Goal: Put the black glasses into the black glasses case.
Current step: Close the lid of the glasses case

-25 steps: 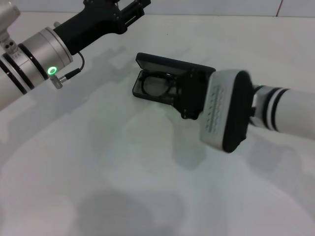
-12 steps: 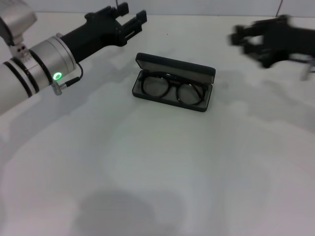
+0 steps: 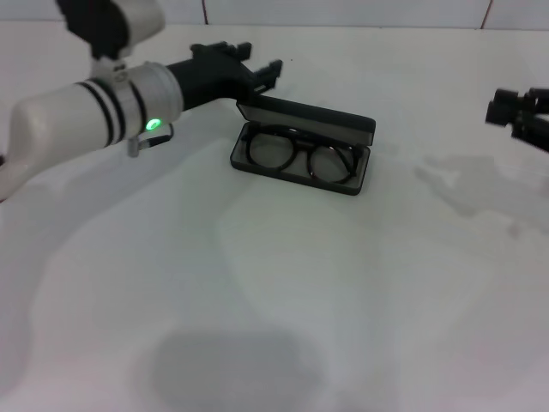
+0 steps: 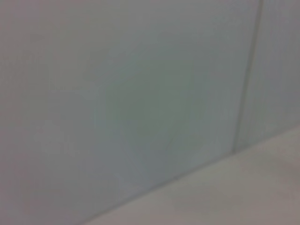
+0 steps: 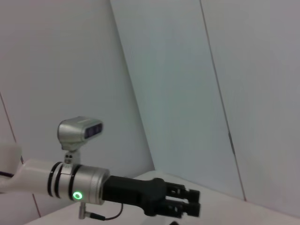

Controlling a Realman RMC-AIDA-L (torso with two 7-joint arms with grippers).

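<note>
White table [image 3: 257, 292] fills my head view. Left arm [image 3: 86, 120] reaches in from the near left, a green light lit on its wrist. Left gripper [image 3: 257, 73] hangs just behind the case's left end, by the raised lid; fingers look slightly parted with nothing between them. The right wrist view shows the same gripper [image 5: 190, 206] side-on, a narrow gap between its fingers. Right gripper [image 3: 519, 112] sits at the far right edge, well apart from the case; I cannot tell how its jaws stand. Case [image 3: 302, 146] lies open at table centre, lid tilted up at the back. Glasses [image 3: 300, 159] rest inside the tray, lenses up. Left wrist view shows only wall and table edge.
</note>
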